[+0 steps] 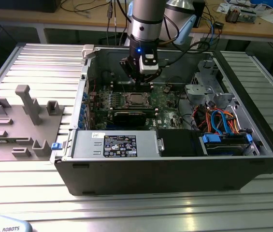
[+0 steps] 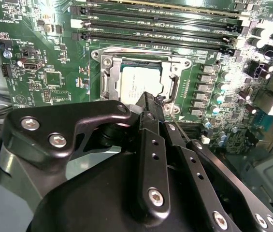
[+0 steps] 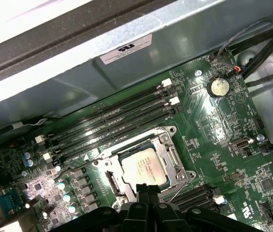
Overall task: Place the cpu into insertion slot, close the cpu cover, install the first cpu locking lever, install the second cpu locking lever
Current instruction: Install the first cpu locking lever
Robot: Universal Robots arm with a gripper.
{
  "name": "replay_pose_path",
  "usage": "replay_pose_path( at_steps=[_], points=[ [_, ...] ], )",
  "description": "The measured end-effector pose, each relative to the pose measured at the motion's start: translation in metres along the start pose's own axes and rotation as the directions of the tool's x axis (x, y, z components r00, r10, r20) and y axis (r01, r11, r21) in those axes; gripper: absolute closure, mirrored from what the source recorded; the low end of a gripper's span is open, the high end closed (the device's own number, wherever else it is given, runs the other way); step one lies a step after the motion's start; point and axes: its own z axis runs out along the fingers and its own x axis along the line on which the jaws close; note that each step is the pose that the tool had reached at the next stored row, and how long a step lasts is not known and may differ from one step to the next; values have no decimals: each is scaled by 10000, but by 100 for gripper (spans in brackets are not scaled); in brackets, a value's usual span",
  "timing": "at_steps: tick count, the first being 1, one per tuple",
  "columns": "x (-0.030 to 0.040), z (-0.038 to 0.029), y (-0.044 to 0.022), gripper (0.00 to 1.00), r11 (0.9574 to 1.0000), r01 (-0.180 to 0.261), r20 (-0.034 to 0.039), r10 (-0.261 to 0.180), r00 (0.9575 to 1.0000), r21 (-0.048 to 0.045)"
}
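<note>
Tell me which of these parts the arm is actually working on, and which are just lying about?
Part of the job:
cpu
cpu cover
insertion slot
gripper, close above the cpu

Just there:
memory slots
coin battery
power supply
grey fixtures

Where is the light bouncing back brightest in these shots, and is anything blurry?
In the first wrist view, the case wall is washed out white; in the second wrist view, glare whitens the motherboard's corner, and the claw looks soft up close; the exterior view is evenly lit, with a blue light on the arm.
</note>
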Motion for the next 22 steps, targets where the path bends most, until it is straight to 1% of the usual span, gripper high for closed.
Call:
replay_pose_path(
  at_steps=[16, 22],
  points=[
    [0, 0, 0, 89, 9992, 403, 7, -403, 9992, 8],
    [0, 0, 0, 89, 9983, 586, 10, -586, 9983, 11]
  ],
)
